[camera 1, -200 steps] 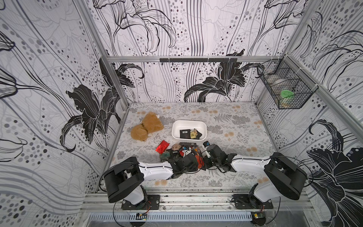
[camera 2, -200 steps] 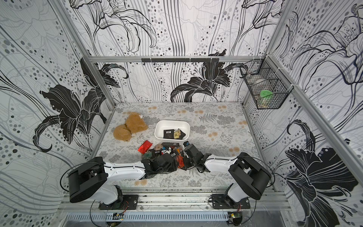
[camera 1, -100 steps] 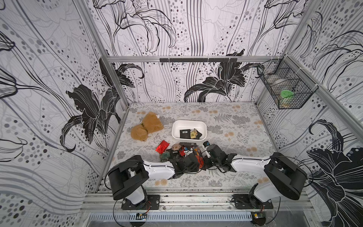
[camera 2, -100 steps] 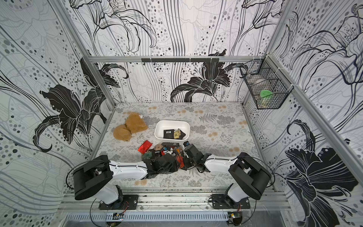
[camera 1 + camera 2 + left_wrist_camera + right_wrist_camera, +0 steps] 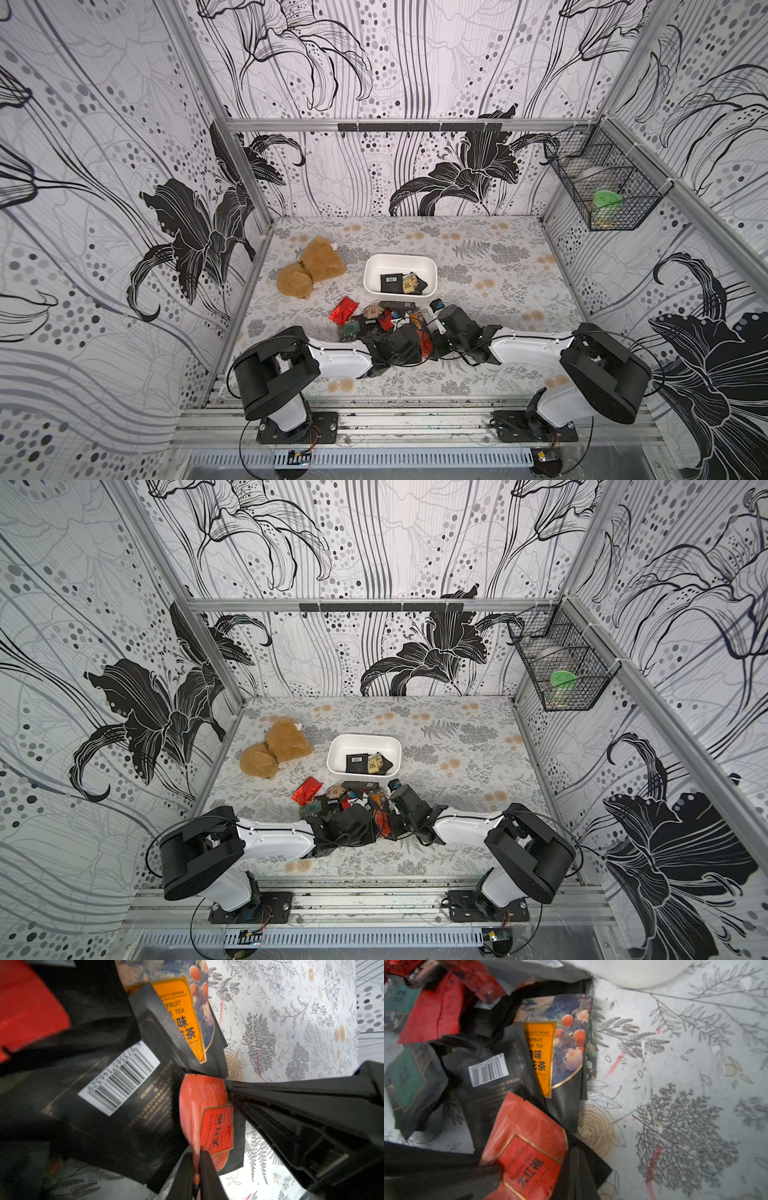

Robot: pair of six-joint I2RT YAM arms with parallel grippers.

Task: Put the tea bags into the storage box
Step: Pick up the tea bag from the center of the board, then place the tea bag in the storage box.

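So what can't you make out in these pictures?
The tea bags low in the pile: both top views, covered by other bags and the arms' wrists.
Tips of the left end effector, pinching the red-labelled tea bag: both top views, under its wrist.
Contents of the wire basket: both top views, too small behind mesh.
Small print on the barcode tea bag: left wrist view, blurred.

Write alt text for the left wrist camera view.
The left gripper is shut on the edge of a red-labelled tea bag, next to a black barcoded sachet and an orange-labelled sachet on the floral table.
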